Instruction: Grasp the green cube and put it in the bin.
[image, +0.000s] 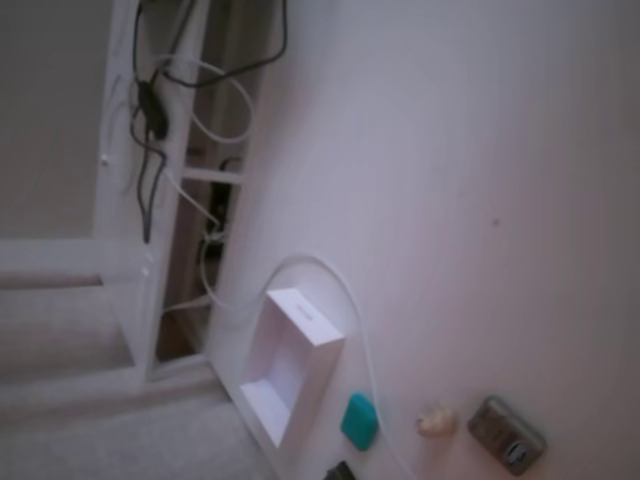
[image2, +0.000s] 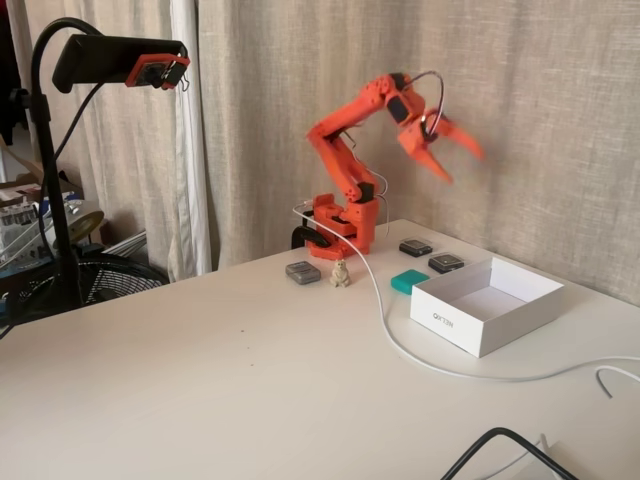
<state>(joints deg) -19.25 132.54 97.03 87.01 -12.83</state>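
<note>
While the orange two-finger gripper (image2: 452, 160) hangs high above the pale tabletop (image2: 200, 370) with its jaws spread and empty, the small matte teal-green cube (image2: 408, 281) rests on the table, touching or just beside the white open-topped cardboard bin (image2: 480, 325) at about ten o'clock from it. Being raised probably keeps the arm clear of the bin's walls before any descent. Beige curtains (image2: 560, 120) hang behind the table, and a white cable (image2: 385, 320) trails across it.

In a fixed view, the green cube (image2: 409, 281) lies on the surface (image2: 200, 380) just left of the bin (image2: 487, 305), near the arm's base (image2: 338, 228); the claw (image2: 455, 160) hangs high above both.
</note>
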